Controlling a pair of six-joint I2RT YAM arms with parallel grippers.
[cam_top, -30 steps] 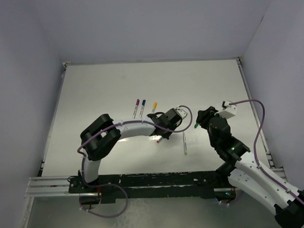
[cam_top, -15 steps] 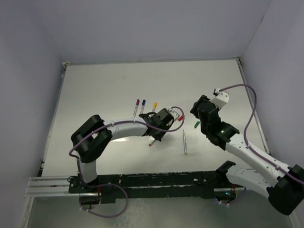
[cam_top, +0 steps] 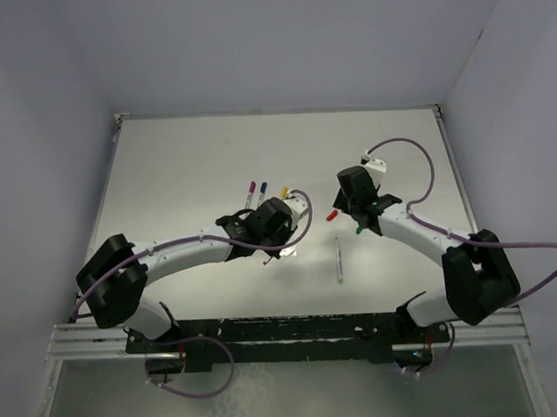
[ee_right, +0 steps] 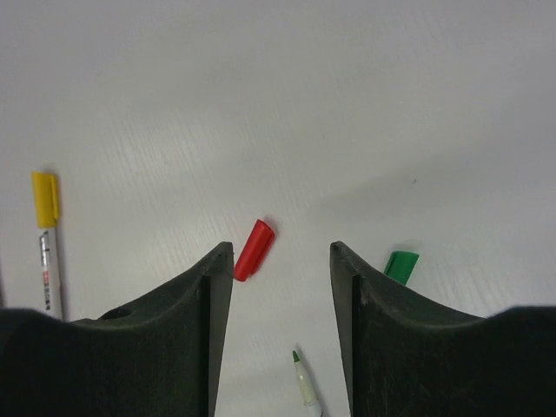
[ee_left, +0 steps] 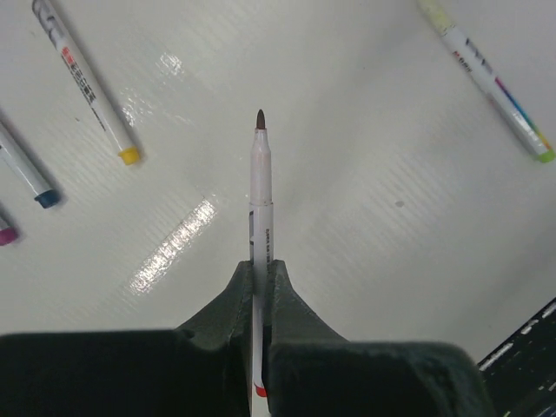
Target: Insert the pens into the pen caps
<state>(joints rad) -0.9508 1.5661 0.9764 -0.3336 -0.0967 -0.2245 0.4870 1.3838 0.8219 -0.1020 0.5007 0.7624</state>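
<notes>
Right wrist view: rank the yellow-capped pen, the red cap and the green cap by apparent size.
1. yellow-capped pen, clearly the longest.
2. red cap.
3. green cap: looks slightly smaller, but a finger seems to hide its lower end, so red versus green is unsure.

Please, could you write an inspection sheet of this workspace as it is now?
Surface: white table, no spills seen.
Job's things: purple-capped pen, blue-capped pen, yellow-capped pen side by side; red cap and green cap loose; green pen lying uncapped; red pen uncapped, held.
Clutter: nothing seen.
Pincers: left pincer shut on red pen; right pincer open, by red cap.
Cables: purple left cable, right cable loop by the wrists.
Surroundings: plain pale walls.
</notes>
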